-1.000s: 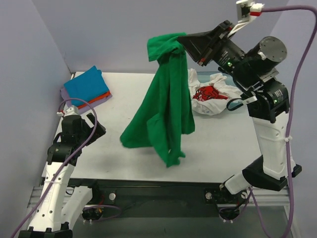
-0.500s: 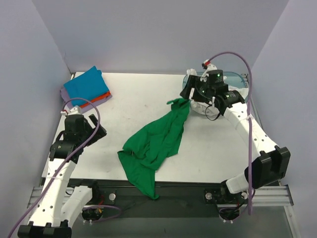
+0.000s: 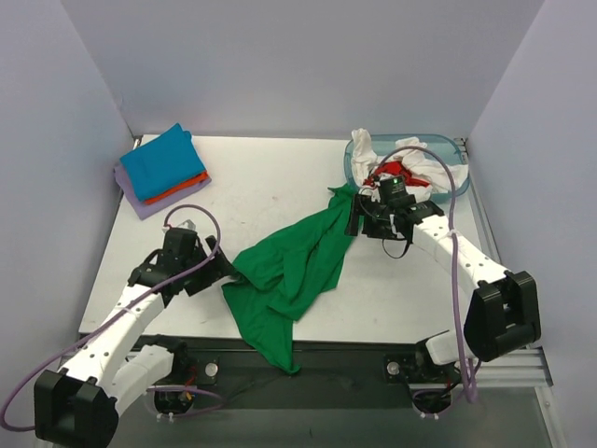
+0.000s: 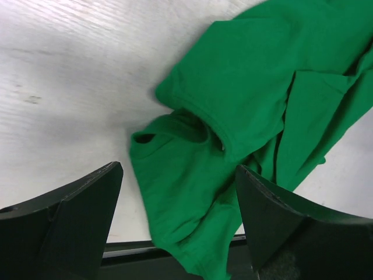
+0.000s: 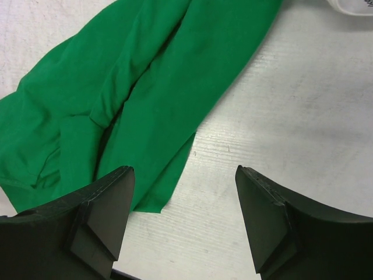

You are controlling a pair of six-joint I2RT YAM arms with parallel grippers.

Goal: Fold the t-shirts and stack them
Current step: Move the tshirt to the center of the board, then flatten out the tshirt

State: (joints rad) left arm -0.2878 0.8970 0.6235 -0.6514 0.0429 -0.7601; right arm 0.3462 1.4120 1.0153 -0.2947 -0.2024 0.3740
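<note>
The green t-shirt (image 3: 297, 266) lies crumpled in a diagonal strip on the white table (image 3: 252, 182), its lower end hanging over the front edge. My left gripper (image 3: 220, 267) is open just left of the shirt's near part. In the left wrist view the collar (image 4: 198, 119) lies ahead of the open left gripper (image 4: 178, 170). My right gripper (image 3: 358, 220) is open beside the shirt's far end. In the right wrist view the right gripper (image 5: 184, 170) has bare table between its fingers, and the green t-shirt (image 5: 145, 76) lies to their left.
A folded stack sits at the back left: a blue shirt (image 3: 160, 159) on top, orange (image 3: 185, 189) and lavender (image 3: 138, 201) beneath. The translucent blue tub (image 3: 451, 149) at the back right holds white (image 3: 424, 163) and red (image 3: 396, 171) shirts, just behind my right arm.
My right gripper opened and let go of the green shirt, which fell from hanging to lying on the table. The right arm came down low. My left arm moved right, up to the shirt.
</note>
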